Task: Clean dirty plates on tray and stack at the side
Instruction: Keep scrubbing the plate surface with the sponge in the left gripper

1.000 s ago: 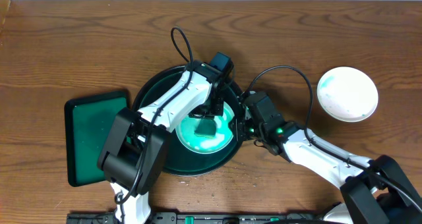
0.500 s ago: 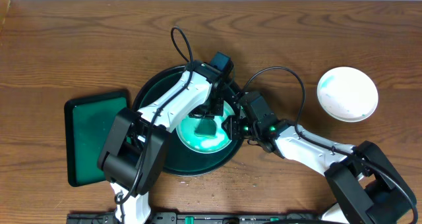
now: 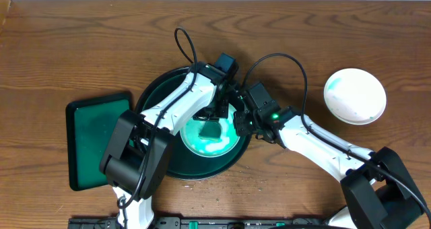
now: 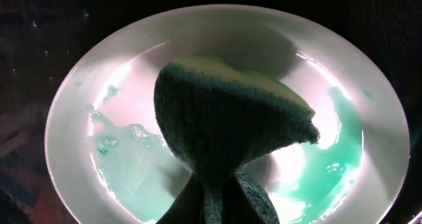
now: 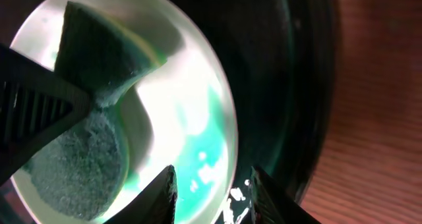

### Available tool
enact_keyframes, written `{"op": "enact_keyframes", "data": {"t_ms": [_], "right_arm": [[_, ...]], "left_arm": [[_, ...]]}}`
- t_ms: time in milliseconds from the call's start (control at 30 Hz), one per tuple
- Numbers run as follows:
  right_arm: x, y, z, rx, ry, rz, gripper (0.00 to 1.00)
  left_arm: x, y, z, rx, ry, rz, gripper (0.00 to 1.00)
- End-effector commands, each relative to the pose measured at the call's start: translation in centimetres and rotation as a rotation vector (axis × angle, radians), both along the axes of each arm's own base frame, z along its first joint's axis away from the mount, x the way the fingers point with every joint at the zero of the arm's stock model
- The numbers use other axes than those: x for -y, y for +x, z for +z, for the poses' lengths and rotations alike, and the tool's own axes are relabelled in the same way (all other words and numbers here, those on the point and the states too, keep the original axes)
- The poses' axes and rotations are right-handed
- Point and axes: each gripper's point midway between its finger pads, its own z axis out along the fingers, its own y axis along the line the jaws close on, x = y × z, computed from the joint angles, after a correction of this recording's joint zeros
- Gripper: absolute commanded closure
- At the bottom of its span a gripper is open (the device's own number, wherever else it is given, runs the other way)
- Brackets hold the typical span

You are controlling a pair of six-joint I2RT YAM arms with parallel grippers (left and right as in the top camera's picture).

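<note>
Now, step in hand: you are scrubbing the plate (image 3: 227, 147) that lies in the tray (image 3: 153, 97). Green smears and wet streaks cover its face, so I judge the cleaning unfinished.
Left tool (image 4: 210, 201): clamped tight on the sponge (image 4: 224, 112), which is pinched to a waist and pressed onto the plate's middle.
Right tool (image 5: 214, 184): partly open, with one jaw over the plate's face, the other outside over the tray, and the rim between them. It has hold of nothing that I can see.
Where the plates lie: the smeared one sits right of centre in the tray. A white plate (image 3: 355, 95) rests on the worktop (image 3: 67, 47), well apart to the right.
Next move: by my judgement, you need to steady the rim with the right tool and sweep the sponge over the green patches before carrying the plate to the side.
Hard to make out: your left arm covers much of the tray from above. Whether the right jaws touch the rim is unclear. You cannot tell whether the side plate is one or a stack. No third plate shows.
Also there: a rectangular green tray (image 3: 97, 138), left of the round one.
</note>
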Motion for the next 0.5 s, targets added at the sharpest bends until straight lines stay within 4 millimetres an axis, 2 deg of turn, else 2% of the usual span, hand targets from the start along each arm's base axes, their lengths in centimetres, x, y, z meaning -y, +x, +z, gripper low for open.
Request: {"op": "enact_keyframes", "data": {"t_ms": [0,233,367,400,467], "right_arm": [[0.7,0.5,-0.1,0.018,-0.04,-0.026,0.68],[0.9,-0.3,-3.5,-0.073,-0.068,-0.072,0.72],[0.2,-0.2,-4.1,-0.077,-0.051,-0.06,0.75],[0.0,-0.1,-4.0,-0.074,-0.043,-0.057,0.76],[-0.3,-0.1,-3.9,-0.067,-0.038,-0.051,0.91]], "left_arm": [[-0.1,0.3,0.5,0.019,0.003,-0.009,0.93],[-0.1,0.3,0.5,0.019,0.004,-0.009,0.93],[-0.1,0.3,0.5,0.019,0.004,-0.009,0.93],[-0.1,0.3,0.5,0.019,0.004,-0.009,0.93],[-0.1,0.3,0.5,0.019,0.004,-0.009,0.93]]}}
